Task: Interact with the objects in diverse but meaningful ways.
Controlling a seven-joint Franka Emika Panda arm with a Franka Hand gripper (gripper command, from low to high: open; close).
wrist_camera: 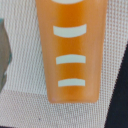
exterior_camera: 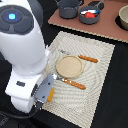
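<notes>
A golden-yellow bread loaf (wrist_camera: 71, 50) with white curved stripes fills the wrist view at very close range, lying over the striped mat (wrist_camera: 25, 107). In the exterior view the loaf (exterior_camera: 50, 94) shows as a small orange shape right beside my gripper (exterior_camera: 44, 96), low at the mat's near left corner. The fingers are hidden in the wrist view and too blurred outside to read. Far back stand the blue-grey two-handled pot (exterior_camera: 69, 7) and the blue-grey saucepan (exterior_camera: 91, 16), with the red tomato (exterior_camera: 89, 15) inside the pan.
A round beige plate (exterior_camera: 68, 66) lies mid-mat, with one wooden-handled utensil (exterior_camera: 88, 58) behind it and another (exterior_camera: 75, 83) in front. A brown board (exterior_camera: 107, 25) carries the cookware. A pale bowl (exterior_camera: 123, 17) sits at the far right. My white arm (exterior_camera: 22, 45) covers the exterior view's left.
</notes>
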